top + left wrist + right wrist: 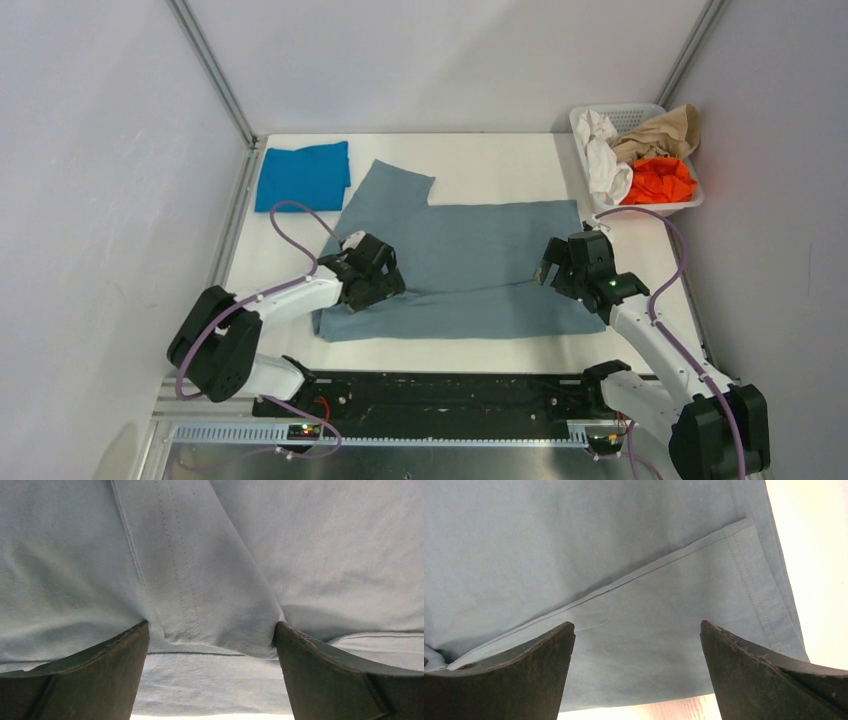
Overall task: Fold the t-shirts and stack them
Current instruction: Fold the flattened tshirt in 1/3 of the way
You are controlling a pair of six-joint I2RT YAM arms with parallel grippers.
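The large grey-blue t-shirt [470, 262] lies spread across the middle of the table, with a layer folded over it and one sleeve pointing to the back. My left gripper [373, 272] is low on its left edge. In the left wrist view the gripper [211, 630] is open, with a raised fold of hemmed cloth [200, 580] between its fingers. My right gripper [560, 268] hovers over the shirt's right part. In the right wrist view it [637, 627] is open and empty above the cloth [599, 540] near a hemmed corner. The brighter blue t-shirt [300, 175] lies folded at the far left.
A white basket [690, 205] at the far right corner holds white, beige and orange clothes. Grey walls and metal posts close in the table on the left, back and right. The arm bases and a black rail run along the near edge.
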